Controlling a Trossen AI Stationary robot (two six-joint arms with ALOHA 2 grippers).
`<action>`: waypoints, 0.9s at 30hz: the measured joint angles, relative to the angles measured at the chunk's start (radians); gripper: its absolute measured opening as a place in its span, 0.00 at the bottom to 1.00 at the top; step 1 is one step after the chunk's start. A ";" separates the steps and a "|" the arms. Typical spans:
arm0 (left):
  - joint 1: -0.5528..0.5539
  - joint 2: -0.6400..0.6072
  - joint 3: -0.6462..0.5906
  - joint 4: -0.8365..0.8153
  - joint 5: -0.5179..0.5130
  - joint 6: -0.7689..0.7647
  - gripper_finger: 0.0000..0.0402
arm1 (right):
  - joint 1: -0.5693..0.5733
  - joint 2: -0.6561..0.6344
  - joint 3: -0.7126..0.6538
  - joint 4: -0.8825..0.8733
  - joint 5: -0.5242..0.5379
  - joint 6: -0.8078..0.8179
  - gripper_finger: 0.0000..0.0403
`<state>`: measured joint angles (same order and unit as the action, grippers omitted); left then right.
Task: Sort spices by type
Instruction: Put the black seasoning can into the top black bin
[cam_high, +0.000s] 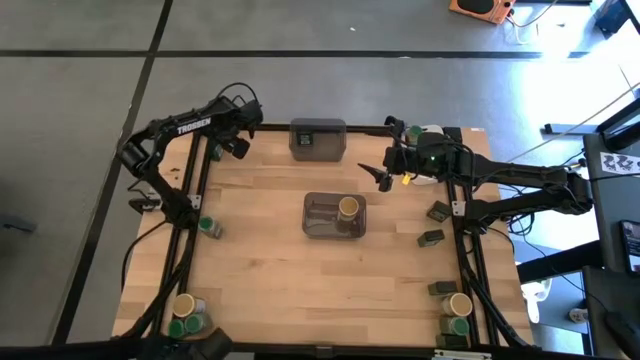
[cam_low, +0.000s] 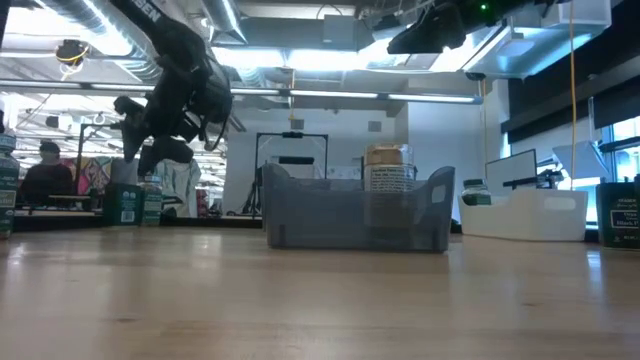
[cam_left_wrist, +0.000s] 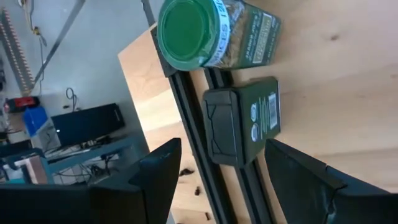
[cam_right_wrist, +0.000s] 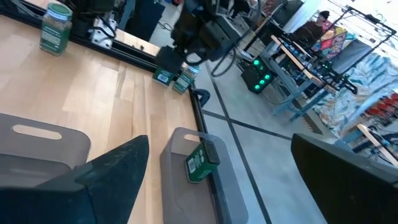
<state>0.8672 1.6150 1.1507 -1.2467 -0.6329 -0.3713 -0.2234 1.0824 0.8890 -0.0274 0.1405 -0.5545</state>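
My left tool (cam_left_wrist: 214, 180), fingers apart, hovers over the dark tin (cam_left_wrist: 244, 121); next I descend and clamp it. My right tool (cam_high: 384, 177) waits open.

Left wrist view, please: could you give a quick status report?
Left gripper open, above dark rectangular tin. Green-lidded round jar just beyond. Right gripper open, empty, above the table. Nothing blocking.

A light wooden worktop (cam_high: 270, 250) stands on a grey concrete floor (cam_high: 80, 110) crossed by dark seams. Behind it, bright ceiling strip lights (cam_low: 330, 60) hang below exposed ducts, with computer monitors (cam_low: 510, 170) and cluttered workbenches (cam_right_wrist: 311, 68) further off.
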 joint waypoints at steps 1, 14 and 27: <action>0.006 0.003 0.000 0.007 -0.001 0.000 0.57 | 0.000 0.000 0.000 0.000 -0.002 0.000 0.97; 0.041 0.078 0.000 0.034 -0.019 0.009 0.57 | 0.000 0.000 0.000 0.002 -0.003 0.000 0.97; 0.052 0.211 0.000 0.032 -0.056 -0.018 0.57 | 0.000 0.000 0.000 0.002 -0.003 0.000 0.97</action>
<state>0.9188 1.8255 1.1511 -1.2144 -0.6887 -0.3896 -0.2234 1.0824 0.8886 -0.0257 0.1379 -0.5545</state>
